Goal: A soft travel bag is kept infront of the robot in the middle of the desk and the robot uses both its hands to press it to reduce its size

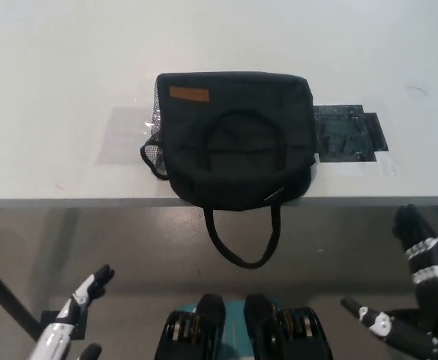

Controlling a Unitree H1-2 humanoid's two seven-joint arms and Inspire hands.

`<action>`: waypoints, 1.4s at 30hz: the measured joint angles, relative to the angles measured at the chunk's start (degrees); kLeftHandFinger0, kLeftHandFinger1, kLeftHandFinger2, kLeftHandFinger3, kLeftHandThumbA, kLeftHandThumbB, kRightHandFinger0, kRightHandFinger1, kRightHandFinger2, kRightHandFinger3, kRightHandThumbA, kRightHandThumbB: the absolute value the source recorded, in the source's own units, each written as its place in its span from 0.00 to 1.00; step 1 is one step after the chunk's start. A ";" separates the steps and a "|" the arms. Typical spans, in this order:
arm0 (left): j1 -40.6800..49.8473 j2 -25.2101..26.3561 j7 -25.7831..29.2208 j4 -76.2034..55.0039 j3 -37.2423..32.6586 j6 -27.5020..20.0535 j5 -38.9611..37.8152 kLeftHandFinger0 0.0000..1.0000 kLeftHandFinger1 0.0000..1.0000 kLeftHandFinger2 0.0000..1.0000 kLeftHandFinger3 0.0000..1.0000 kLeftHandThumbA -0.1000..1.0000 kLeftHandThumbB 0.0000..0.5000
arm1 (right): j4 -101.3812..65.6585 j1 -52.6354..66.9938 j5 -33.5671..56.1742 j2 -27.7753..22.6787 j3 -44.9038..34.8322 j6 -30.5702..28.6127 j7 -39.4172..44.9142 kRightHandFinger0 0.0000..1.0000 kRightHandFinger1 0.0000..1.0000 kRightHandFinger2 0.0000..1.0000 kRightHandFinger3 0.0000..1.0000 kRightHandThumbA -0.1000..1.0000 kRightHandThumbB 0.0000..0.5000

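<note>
A black soft travel bag [234, 139] lies flat on the white desk [69, 90], at its front edge. It has a brown label at its top left and mesh on its left side. One strap rests on top of it and the other strap [241, 236] hangs over the desk edge. My white left hand [73, 319] is down at the lower left, below the desk, fingers apart and holding nothing. My black right hand [406, 300] is at the lower right, also below the desk, fingers spread. Neither hand touches the bag.
A flat dark patterned sheet [348, 133] lies on the desk just right of the bag. A pale rectangular patch [125, 135] marks the desk left of it. The floor shows below the desk edge.
</note>
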 measured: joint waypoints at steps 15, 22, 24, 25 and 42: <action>-1.76 -5.69 1.31 26.79 0.85 -12.09 -2.95 1.00 1.00 1.00 1.00 1.00 0.47 | 21.55 1.43 0.05 4.14 0.41 -9.56 0.64 1.00 1.00 1.00 1.00 1.00 0.50; -2.05 -6.27 1.87 31.44 2.29 -13.07 -3.45 1.00 1.00 1.00 1.00 1.00 0.44 | 27.37 0.50 0.05 4.36 0.24 -9.92 1.11 1.00 1.00 1.00 1.00 1.00 0.59; -2.26 -6.27 1.95 31.56 2.66 -13.06 -3.69 1.00 1.00 1.00 1.00 1.00 0.42 | 28.19 -0.03 0.01 4.38 0.17 -10.00 1.27 1.00 1.00 1.00 1.00 1.00 0.62; -2.42 -6.28 1.99 31.57 2.83 -13.06 -3.75 1.00 1.00 1.00 1.00 1.00 0.40 | 28.48 -0.25 -0.01 4.40 0.17 -10.02 1.33 1.00 1.00 1.00 1.00 1.00 0.59; -3.49 -6.17 2.05 31.59 3.27 -13.13 -4.36 1.00 1.00 1.00 1.00 1.00 0.49 | 28.99 -2.12 -0.41 4.59 0.14 -10.88 1.59 1.00 1.00 1.00 1.00 1.00 0.60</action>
